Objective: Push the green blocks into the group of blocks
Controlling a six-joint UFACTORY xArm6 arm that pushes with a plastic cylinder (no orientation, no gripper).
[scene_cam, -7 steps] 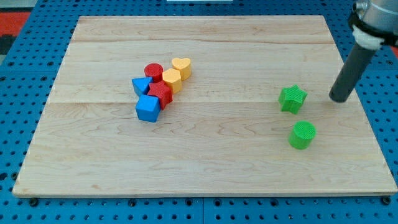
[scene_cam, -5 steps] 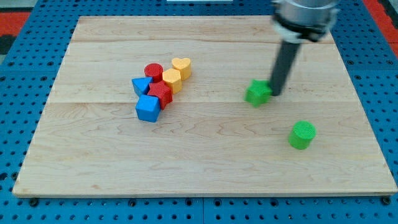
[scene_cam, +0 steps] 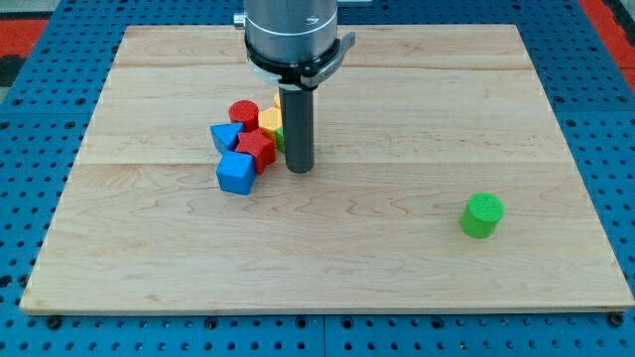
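Note:
My tip (scene_cam: 300, 169) rests on the board just right of the block group. A green star block (scene_cam: 281, 138) is mostly hidden behind the rod and sits against the group's right side. The group holds a red cylinder (scene_cam: 243, 112), a yellow block (scene_cam: 268, 121), a blue triangle block (scene_cam: 225, 137), a red block (scene_cam: 257, 149) and a blue cube (scene_cam: 236, 173). The yellow heart block is hidden behind the rod. A green cylinder (scene_cam: 482, 214) stands alone at the view's lower right, far from the tip.
The wooden board (scene_cam: 397, 268) lies on a blue pegboard surface (scene_cam: 20, 198). The arm's grey body (scene_cam: 293, 35) hangs over the board's top middle.
My tip has swept left across the board, pushing the green star block from the right half into the right side of the group. The green cylinder has not moved.

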